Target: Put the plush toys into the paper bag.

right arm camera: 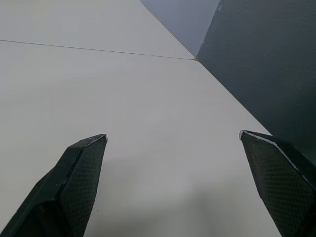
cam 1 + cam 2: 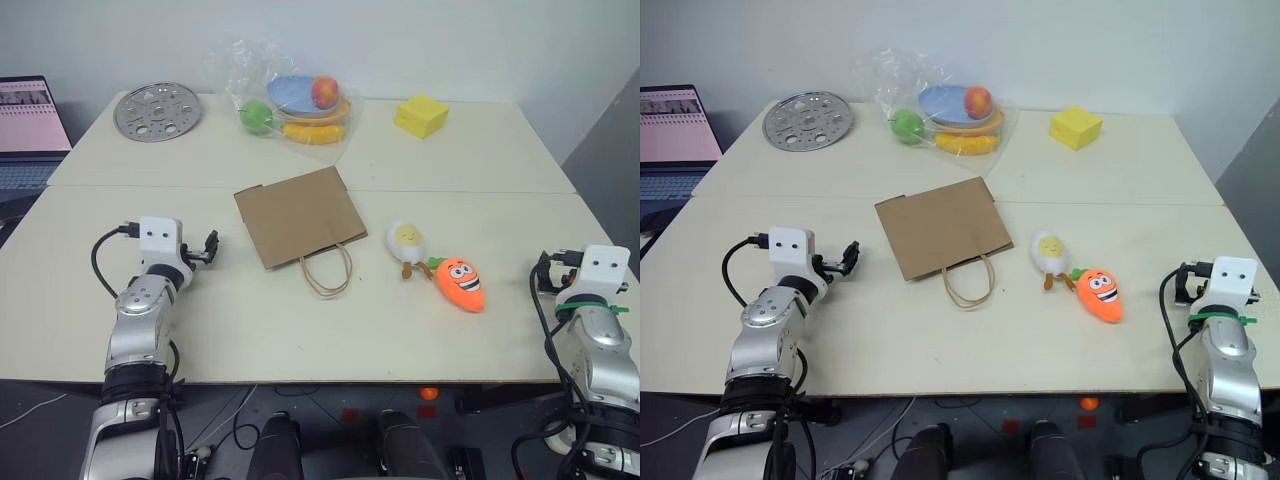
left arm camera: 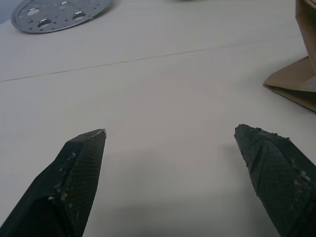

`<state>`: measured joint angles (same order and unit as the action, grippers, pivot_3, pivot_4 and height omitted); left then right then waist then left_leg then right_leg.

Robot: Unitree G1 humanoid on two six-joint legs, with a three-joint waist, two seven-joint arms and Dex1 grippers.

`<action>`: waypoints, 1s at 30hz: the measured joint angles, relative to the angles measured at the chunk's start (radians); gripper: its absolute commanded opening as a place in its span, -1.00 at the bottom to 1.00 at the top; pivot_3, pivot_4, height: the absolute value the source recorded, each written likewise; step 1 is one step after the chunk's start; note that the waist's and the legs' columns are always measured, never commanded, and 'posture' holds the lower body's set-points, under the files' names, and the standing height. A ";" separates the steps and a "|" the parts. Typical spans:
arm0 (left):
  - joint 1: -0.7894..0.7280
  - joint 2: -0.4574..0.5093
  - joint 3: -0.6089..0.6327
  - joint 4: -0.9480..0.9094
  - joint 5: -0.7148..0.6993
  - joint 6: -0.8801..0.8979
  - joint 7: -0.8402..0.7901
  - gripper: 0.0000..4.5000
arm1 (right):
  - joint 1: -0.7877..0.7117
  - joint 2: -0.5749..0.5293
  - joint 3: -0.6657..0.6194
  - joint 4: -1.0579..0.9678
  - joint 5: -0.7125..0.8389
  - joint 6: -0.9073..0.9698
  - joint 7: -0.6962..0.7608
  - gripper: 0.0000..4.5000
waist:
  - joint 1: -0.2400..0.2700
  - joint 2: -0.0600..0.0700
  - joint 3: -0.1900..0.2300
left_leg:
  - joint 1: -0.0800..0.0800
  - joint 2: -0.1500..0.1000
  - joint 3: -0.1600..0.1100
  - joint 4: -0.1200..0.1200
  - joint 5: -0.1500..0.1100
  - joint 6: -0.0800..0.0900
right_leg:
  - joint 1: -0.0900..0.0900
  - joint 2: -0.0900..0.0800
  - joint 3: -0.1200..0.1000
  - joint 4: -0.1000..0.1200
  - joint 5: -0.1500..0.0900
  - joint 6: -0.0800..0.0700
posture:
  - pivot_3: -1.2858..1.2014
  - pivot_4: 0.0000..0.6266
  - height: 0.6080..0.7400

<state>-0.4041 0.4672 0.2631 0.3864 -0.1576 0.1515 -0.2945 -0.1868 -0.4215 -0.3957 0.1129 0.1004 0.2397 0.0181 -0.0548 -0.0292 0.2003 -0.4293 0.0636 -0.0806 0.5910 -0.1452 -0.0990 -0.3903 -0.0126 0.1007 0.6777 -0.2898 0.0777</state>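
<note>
Flat paper bag (image 2: 298, 217) lies mid-surface, egg toy (image 2: 407, 240) and carrot toy (image 2: 460, 283) just to its right, nearer the right pincer (image 1: 173, 163) than the left pincer (image 3: 170, 153); both gape wide, empty

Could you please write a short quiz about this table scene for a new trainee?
1. True or false: the bag lies flat on the table.
2. Which toy lies nearer the bag: A egg, B carrot?
3. Fill in: both claws, left and right, are ____.

Key: 1 true. 2 A. 3 open, and holding nothing.
</note>
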 measured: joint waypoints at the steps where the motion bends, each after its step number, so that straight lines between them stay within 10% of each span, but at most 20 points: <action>1: 0.002 0.000 -0.001 -0.002 -0.003 0.004 -0.005 0.98 | 0.000 0.000 0.001 0.000 0.000 0.000 0.000 1.00 | 0.000 0.000 0.000 | 0.000 0.000 0.000 0.000 0.000 0.000 | 0.000 0.000 0.000 0.000 0.000 0.000 | 0.03 -0.52 1.00; 30: 0.005 -0.001 -0.002 -0.028 -0.007 0.004 -0.006 0.98 | 0.000 0.004 0.009 0.000 -0.001 -0.002 -0.003 1.00 | 0.000 0.000 0.000 | 0.000 0.000 0.000 0.000 0.000 0.000 | 0.000 0.000 0.000 0.000 0.000 0.000 | 0.03 -0.52 1.00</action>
<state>-0.3987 0.4657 0.2611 0.3589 -0.1647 0.1554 -0.3004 -0.1864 -0.4175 -0.3867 0.1129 0.0992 0.2379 0.0152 -0.0551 -0.0291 0.2003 -0.4294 0.0635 -0.0806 0.5911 -0.1452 -0.0989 -0.3903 -0.0126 0.1008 0.6776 -0.2899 0.0775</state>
